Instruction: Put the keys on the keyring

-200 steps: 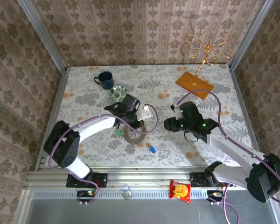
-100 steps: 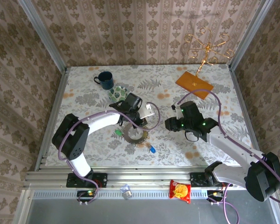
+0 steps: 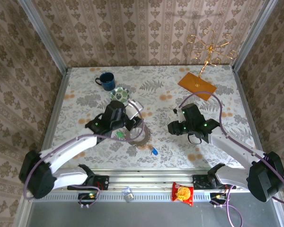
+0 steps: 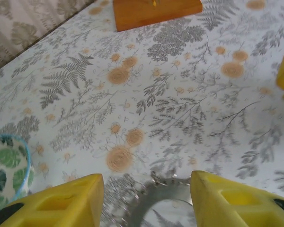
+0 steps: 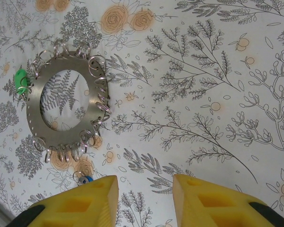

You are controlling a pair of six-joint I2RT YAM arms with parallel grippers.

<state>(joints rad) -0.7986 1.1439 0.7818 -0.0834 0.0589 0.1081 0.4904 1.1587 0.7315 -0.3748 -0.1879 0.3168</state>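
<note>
Green-tagged key [image 5: 21, 78] sat at the keyring [image 5: 35, 113] rim (hooked? I couldn't tell); blue-tagged key [image 5: 85, 178] looked loose beside it. Left tool [image 4: 146, 189] and right tool [image 5: 145, 187] gaped empty.

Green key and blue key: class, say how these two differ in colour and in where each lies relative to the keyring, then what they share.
Colour: the green key carries a green tag, the blue key a blue one. Position: the green key lies against the outer rim of the keyring; the blue key lies apart from the ring. Whether the green key is threaded on cannot be told. Shared: both are small and rest on the table.
</note>
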